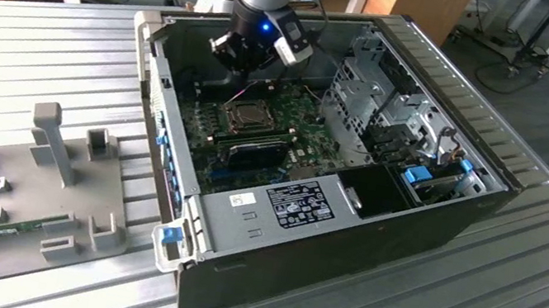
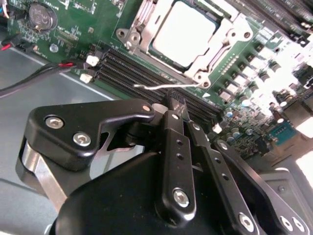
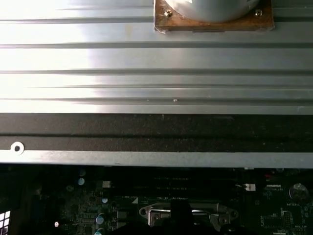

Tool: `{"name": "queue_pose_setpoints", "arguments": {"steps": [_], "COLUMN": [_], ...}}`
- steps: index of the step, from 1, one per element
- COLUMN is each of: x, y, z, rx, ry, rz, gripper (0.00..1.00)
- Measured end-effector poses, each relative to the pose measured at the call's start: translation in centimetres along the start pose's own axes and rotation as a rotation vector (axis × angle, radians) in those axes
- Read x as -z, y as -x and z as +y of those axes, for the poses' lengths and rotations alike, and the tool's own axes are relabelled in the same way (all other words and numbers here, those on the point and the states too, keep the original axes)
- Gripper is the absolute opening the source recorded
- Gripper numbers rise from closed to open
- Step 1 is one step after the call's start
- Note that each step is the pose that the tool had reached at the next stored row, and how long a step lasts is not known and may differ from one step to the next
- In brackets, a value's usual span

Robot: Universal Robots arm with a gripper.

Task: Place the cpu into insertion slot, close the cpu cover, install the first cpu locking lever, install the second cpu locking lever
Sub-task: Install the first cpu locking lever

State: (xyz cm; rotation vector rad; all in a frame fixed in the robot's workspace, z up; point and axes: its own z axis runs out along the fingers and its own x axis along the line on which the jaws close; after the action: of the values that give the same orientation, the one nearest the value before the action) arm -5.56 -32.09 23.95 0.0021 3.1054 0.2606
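Observation:
In the second wrist view the cpu (image 2: 183, 32) lies flat in the insertion slot (image 2: 128, 34) on the green board. The silvery cpu cover (image 2: 217, 41) is folded down around it. A thin wire locking lever (image 2: 151, 86) sticks out from the socket's near corner, raised off the board. My gripper (image 2: 169, 104) is shut, and its black fingertips sit right at this lever with nothing held between them. In the exterior view my gripper (image 1: 250, 56) hangs inside the open computer case, just above the socket (image 1: 248, 117). The first wrist view shows the socket (image 3: 178, 213) dimly below the case wall.
Long black memory slots (image 2: 146, 73) run between my fingertips and the socket. Red and black cables (image 2: 44, 71) lie by the board's edge. A drive cage (image 1: 374, 95) stands on the exterior view's right of the board. A grey fixture plate (image 1: 35, 181) rests on the slatted table.

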Motion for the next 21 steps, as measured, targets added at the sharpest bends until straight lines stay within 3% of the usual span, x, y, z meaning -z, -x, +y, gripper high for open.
{"name": "queue_pose_setpoints", "arguments": {"steps": [3,6,13,21], "x": [0.01,0.03,-0.05,-0.31], "y": [0.0,0.0,-0.01,0.1], "z": [-0.07,-0.14,-0.3,-0.37], "rx": [-0.001,-0.001,-0.001,-0.001], "ry": [0.0299,0.0425,0.0505,0.0526], "rz": [-0.0001,0.0,0.0,-0.0001], "gripper": [0.1,0.1,0.1,0.1]}}
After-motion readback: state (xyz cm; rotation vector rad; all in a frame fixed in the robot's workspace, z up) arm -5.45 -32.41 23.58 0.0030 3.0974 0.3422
